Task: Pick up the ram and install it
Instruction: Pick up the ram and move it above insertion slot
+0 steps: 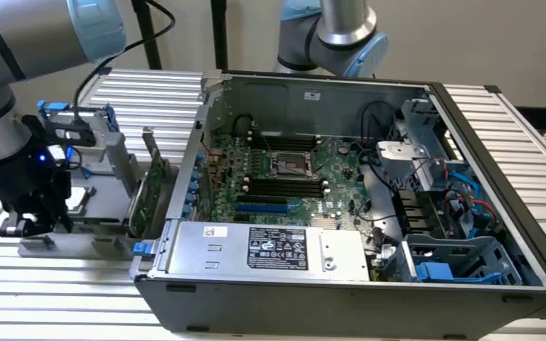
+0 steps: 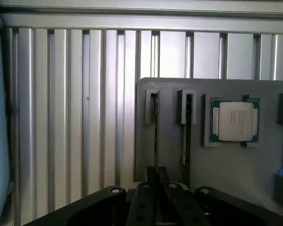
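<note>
- Arm (image 1: 3,85): at the exterior view's left. Grey tube segments with pale blue joint caps, bent over so that the wrist points down at the table.
- Gripper (image 1: 28,222): black, hanging low over the fixture. In the wrist view (image 2: 156,173) its two dark fingers (image 2: 150,175) stand close together, clenched on the thin edge of the ram.
- The ram (image 2: 156,134): seen edge-on as a thin dark line, upright in a slot of the fixture, its far end inside a small grey clip. It sits outside the computer case.
- Fixture (image 2: 226,179): a flat, matt grey plate with straight edges, resting on the ribbed aluminium table (image 2: 61,122). Open ribbed surface runs alongside its edge.
- Second stick (image 2: 185,141): edge-on in the neighbouring slot, just beside the ram and not touching it.
- Processor chip (image 2: 234,121): square, with a silver lid and green border, seated in a pocket beyond the second stick.
- Expansion card (image 1: 153,186): green, with a metal bracket, upright between the fixture and the case.
- Computer case (image 1: 349,302): a dark grey steel box with its side open, filling the exterior view's centre and right. A green motherboard (image 1: 301,145) lies on its floor, with long black memory slots (image 1: 278,186) in parallel. A silver power supply (image 1: 273,249) lies along the near wall.
</note>
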Available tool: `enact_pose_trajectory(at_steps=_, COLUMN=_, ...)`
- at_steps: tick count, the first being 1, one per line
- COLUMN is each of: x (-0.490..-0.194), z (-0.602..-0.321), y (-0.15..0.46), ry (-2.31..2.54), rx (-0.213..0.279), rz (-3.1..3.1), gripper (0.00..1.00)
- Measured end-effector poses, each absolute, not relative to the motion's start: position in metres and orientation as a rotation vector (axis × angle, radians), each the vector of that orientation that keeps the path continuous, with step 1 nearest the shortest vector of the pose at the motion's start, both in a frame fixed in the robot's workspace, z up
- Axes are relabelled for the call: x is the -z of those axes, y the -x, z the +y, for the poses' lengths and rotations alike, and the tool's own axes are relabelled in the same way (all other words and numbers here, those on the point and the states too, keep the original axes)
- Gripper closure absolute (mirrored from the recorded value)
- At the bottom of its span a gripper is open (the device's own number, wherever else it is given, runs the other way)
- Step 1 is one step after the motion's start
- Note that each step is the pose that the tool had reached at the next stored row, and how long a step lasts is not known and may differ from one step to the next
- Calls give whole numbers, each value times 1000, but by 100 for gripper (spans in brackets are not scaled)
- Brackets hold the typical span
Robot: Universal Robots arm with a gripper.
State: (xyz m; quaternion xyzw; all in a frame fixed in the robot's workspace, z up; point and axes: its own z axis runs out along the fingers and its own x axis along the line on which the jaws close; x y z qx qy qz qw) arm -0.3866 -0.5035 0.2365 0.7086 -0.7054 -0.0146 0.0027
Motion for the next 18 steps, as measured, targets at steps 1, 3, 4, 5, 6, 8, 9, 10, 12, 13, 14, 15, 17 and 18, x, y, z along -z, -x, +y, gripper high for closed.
enact_pose_trajectory(at_steps=1, x=-241, z=-503, y=387, ry=-2222, rx=46, rz=-2212, gripper=100)
enact_pose_trajectory(at_steps=3, x=-250, z=-503, y=386, ry=-2222, rx=46, rz=-2212, gripper=100)
enact_pose_trajectory(at_steps=4, x=-255, z=-503, y=386, ry=-2222, rx=46, rz=-2212, gripper=100)
enact_pose_trajectory(at_steps=5, x=-259, z=-503, y=385, ry=-2222, rx=46, rz=-2212, gripper=100)
enact_pose_trajectory(at_steps=6, x=-264, z=-503, y=385, ry=-2223, rx=46, rz=-2212, gripper=100)
enact_pose_trajectory(at_steps=8, x=-273, z=-503, y=383, ry=-2222, rx=46, rz=-2212, gripper=100)
enact_pose_trajectory(at_steps=9, x=-278, z=-503, y=381, ry=-2222, rx=46, rz=-2212, gripper=100)
enact_pose_trajectory(at_steps=10, x=-282, z=-503, y=380, ry=-2222, rx=46, rz=-2212, gripper=100)
enact_pose_trajectory(at_steps=12, x=-291, z=-503, y=375, ry=-2222, rx=46, rz=-2212, gripper=100)
enact_pose_trajectory(at_steps=13, x=-296, z=-503, y=373, ry=-2222, rx=46, rz=-2212, gripper=100)
enact_pose_trajectory(at_steps=14, x=-300, z=-503, y=370, ry=-2222, rx=46, rz=-2212, gripper=100)
enact_pose_trajectory(at_steps=15, x=-305, z=-503, y=367, ry=-2222, rx=46, rz=-2212, gripper=100)
enact_pose_trajectory(at_steps=17, x=-314, z=-503, y=360, ry=-2223, rx=46, rz=-2212, gripper=100)
enact_pose_trajectory(at_steps=18, x=-318, z=-503, y=356, ry=-2223, rx=46, rz=-2213, gripper=100)
